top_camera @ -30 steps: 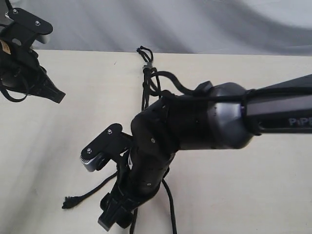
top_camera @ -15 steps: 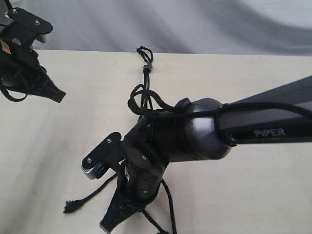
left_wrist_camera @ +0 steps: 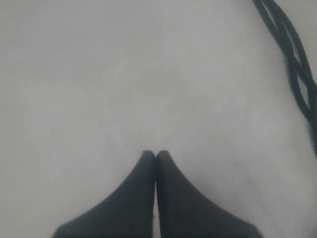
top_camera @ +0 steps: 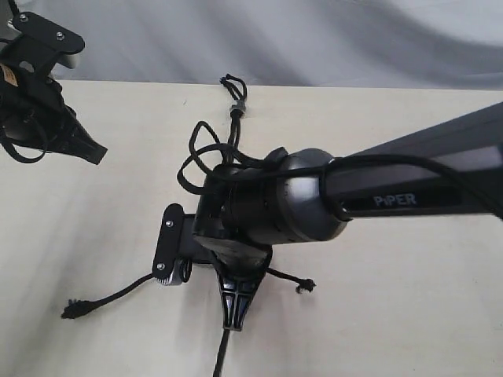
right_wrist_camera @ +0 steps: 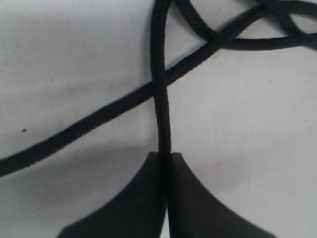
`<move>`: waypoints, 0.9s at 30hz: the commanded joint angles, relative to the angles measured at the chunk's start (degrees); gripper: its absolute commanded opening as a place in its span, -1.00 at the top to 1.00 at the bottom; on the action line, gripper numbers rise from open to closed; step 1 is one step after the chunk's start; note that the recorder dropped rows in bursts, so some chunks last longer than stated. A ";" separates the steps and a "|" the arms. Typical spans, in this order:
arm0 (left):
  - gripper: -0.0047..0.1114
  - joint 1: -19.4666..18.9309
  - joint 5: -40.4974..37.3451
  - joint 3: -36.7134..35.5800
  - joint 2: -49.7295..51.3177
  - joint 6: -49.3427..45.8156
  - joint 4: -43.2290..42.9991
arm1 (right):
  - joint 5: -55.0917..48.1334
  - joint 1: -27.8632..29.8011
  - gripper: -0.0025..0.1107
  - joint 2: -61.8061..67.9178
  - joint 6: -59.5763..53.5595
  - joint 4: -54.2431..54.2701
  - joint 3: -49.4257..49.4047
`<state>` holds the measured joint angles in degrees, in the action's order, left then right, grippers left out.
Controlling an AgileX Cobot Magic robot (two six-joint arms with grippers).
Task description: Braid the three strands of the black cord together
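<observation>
Newly closed, right end effector clamps a strand at lower centre; left end effector stays together, empty, upper left.

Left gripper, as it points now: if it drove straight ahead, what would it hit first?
Probably the bare table: in the left wrist view only tabletop lies ahead of the left gripper, which is shut and empty. The black cord runs well off that line. Depth is unclear.

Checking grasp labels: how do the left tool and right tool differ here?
The right tool is pinched on one black strand; the left tool is shut on nothing. The right tool works mid-table among the cord; the left tool hangs at the table's left edge. Both have closed jaws.
</observation>
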<state>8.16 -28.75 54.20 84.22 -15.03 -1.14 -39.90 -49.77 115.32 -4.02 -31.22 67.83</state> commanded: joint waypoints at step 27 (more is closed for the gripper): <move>0.91 -0.17 0.23 -0.29 -0.48 0.55 0.45 | -8.22 3.02 0.92 -3.07 -19.93 25.16 0.10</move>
<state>8.16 -28.75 54.20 84.22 -15.00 -1.04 -48.02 -46.98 111.58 -24.26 -5.86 68.08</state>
